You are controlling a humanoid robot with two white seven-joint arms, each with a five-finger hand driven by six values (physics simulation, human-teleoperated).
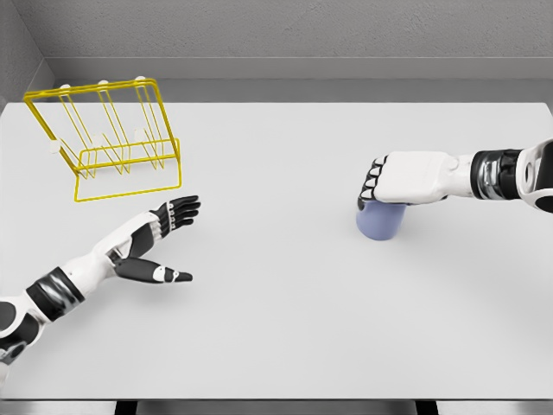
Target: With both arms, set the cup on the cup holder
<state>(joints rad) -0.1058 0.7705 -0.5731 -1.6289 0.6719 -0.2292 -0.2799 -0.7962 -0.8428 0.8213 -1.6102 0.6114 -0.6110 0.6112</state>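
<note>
Cup (378, 222) gripped from above by right hand (404, 179); left hand (154, 239) fingers spread.

Bright, even, diffuse light, no clear source; table (285, 337) reads near-white w/ no glare or hotspots; shadows faint & soft, just a slight dark patch under the cup (378, 223) and under the left hand (160, 242); back wall (302, 35) mid-grey, grainy texture; render sharp throughout, no blur, no visible edge distortion.
</note>
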